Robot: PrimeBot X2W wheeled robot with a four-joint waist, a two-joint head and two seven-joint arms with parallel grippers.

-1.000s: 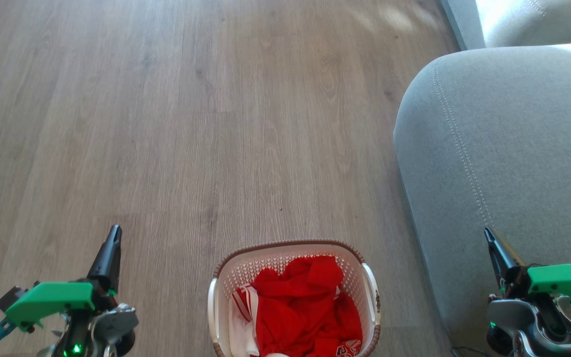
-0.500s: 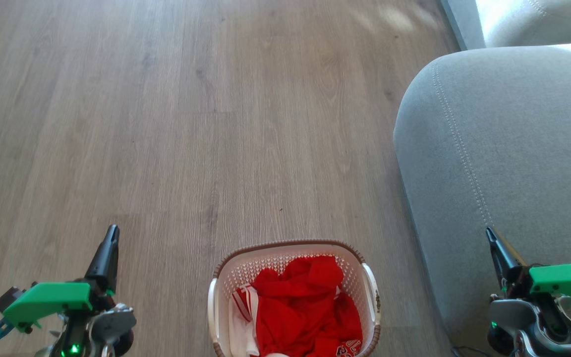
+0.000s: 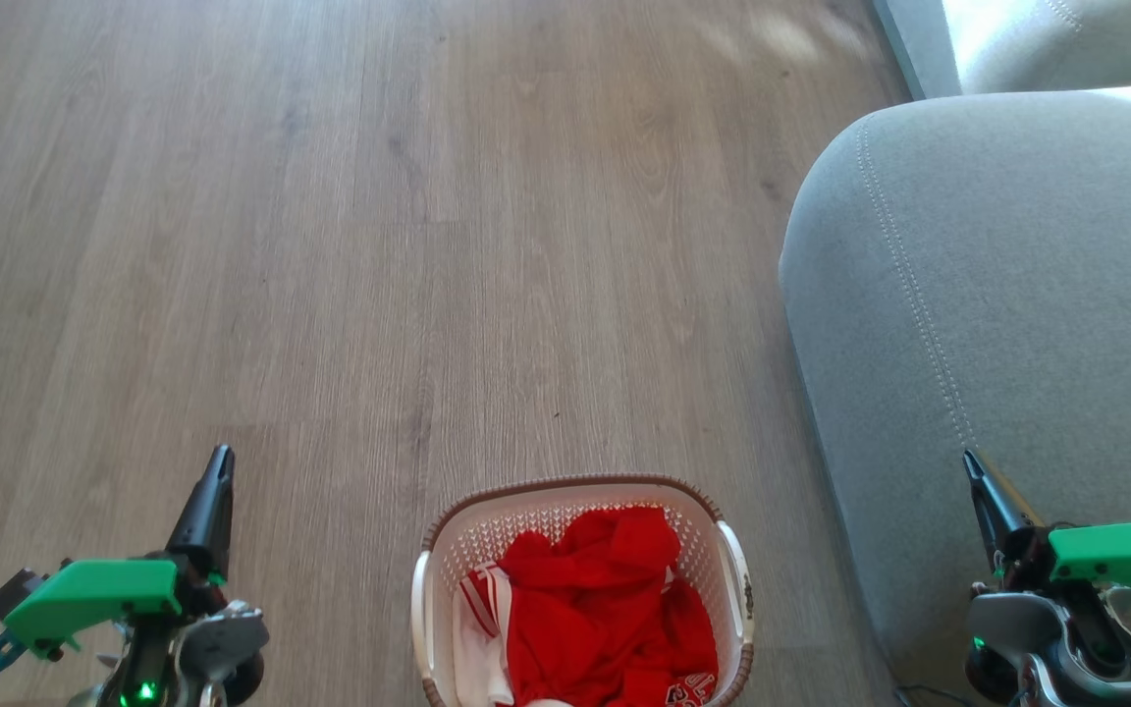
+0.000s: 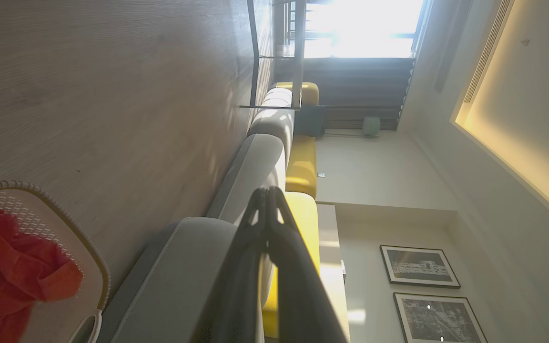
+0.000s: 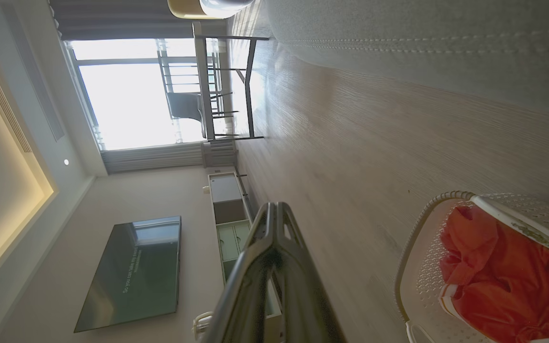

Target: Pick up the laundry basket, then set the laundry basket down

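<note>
On the wooden floor (image 3: 379, 245), low in the middle of the head view, the laundry basket (image 3: 565, 482) stands with red and white clothes (image 3: 605, 609) inside, near a grey sofa (image 3: 997, 324). The left tool (image 3: 221, 463) and right tool (image 3: 968, 463) flank it, well apart from it, each with fingers pressed together on nothing.

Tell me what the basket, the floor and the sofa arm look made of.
Basket: likely matte cream plastic, walls punched with holes, brown woven-look rim. Floor: wood or wood-look planks, grain and seams visible. Sofa arm: grey woven fabric, stitched seam.
</note>
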